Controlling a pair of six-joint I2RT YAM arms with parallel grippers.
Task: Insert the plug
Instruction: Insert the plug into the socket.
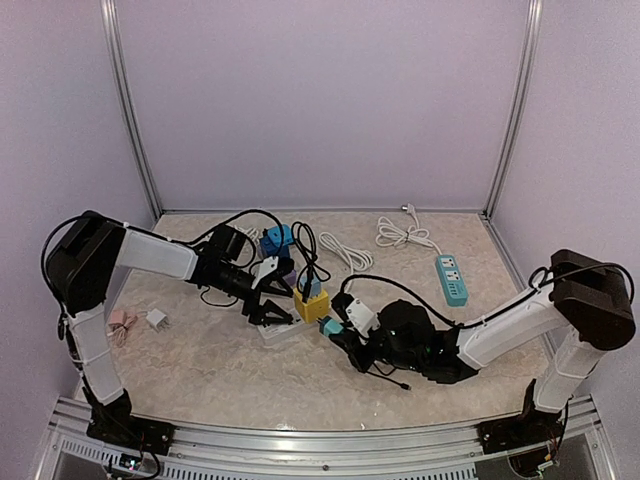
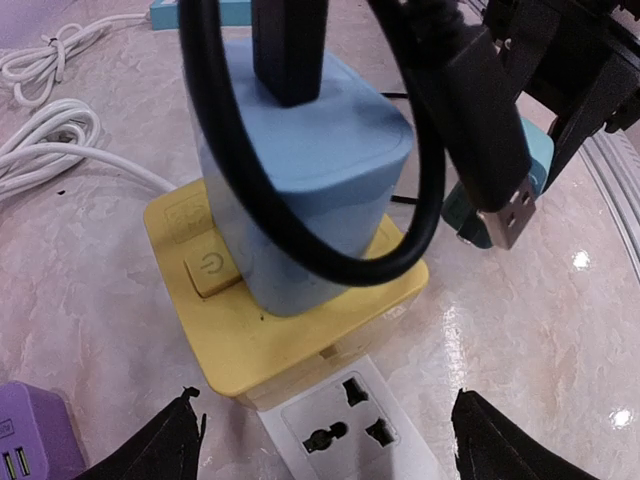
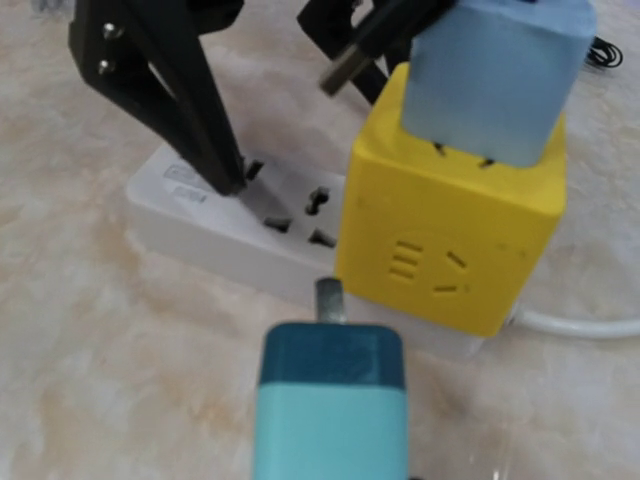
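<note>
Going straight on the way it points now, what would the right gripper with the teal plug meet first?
Probably the yellow socket cube, low on its facing side, the prong of the teal plug in the right gripper leading. Depth is unclear: the white power strip under it might be touched first.

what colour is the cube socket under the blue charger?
Yellow. The cube socket shows best in the right wrist view.

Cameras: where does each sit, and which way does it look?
Top: above, behind; looks down on table; left arm, right arm show.
Left wrist: on left arm, facing yellow cube; open left claw shows.
Right wrist: on right arm, facing cube's side; shows plug held by right claw, plus left claw.
Shared: both wrists see cube and white strip.
</note>
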